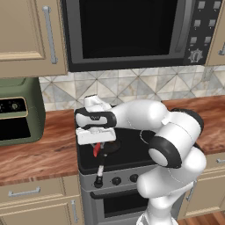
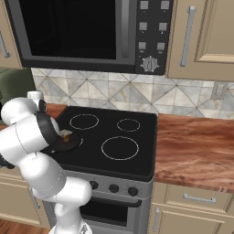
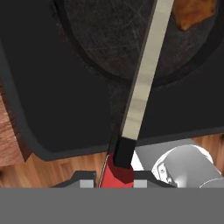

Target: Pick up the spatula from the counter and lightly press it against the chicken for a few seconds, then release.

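My gripper (image 1: pixel 97 144) hangs low over the front left of the black stove (image 2: pixel 137 164), shut on the red handle of the spatula (image 1: pixel 96 150). In the hand view the gripper (image 3: pixel 114 180) clamps that red handle, and the spatula (image 3: pixel 142 87) runs as a long steel blade up across the dark pan (image 3: pixel 100 39). The blade passes just left of the brown chicken (image 3: pixel 192 13); its tip is out of frame, so contact cannot be told. From the right base view, the chicken (image 2: pixel 65 134) lies in the pan (image 2: pixel 68 142), partly behind my arm. The pan handle (image 1: pixel 100 169) points toward the stove's front.
A green toaster oven (image 1: pixel 17 112) stands on the wooden counter to the left. A microwave (image 1: pixel 132 30) hangs above the stove. Other burners (image 2: pixel 119 148) lie to the right of the pan, and the counter (image 2: pixel 196 151) continues right. Knobs (image 1: pixel 116 180) line the stove front.
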{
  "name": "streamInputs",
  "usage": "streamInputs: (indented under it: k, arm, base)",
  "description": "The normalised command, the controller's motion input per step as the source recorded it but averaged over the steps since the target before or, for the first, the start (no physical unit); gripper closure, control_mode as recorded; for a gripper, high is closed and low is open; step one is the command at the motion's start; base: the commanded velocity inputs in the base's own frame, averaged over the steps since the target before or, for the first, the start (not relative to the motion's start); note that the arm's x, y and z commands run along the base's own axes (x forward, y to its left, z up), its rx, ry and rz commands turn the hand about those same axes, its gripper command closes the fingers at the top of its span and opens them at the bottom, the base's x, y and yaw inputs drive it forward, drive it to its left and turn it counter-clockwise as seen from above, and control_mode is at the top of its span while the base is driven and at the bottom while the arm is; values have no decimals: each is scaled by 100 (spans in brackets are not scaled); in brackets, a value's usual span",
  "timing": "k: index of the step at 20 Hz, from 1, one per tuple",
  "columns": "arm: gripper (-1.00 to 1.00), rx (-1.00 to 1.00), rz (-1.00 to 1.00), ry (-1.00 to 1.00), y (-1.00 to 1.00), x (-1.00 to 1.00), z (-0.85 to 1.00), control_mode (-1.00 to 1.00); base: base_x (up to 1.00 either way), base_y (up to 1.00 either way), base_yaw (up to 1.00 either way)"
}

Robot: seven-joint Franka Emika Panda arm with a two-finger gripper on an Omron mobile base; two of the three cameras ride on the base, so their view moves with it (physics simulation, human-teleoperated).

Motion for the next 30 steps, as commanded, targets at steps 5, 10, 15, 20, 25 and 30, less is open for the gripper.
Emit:
streamInputs:
  k: [5,10,15,20,25,30]
  arm:
    - [100,1,3,0,0,0,-1,-100]
    - [100,1,3,0,0,0,-2,-100]
    - [100,1,3,0,0,0,-2,-100]
    - [100,1,3,0,0,0,-1,-100]
    - [100,1,4,-1,-1,-8,0,-100]
    - [100,1,5,-5,-6,-23,6,-100]
  base:
    - [0,0,0]
    - [0,0,0]
    - [0,0,0]
    - [0,0,0]
    - [0,0,0]
    - [0,0,0]
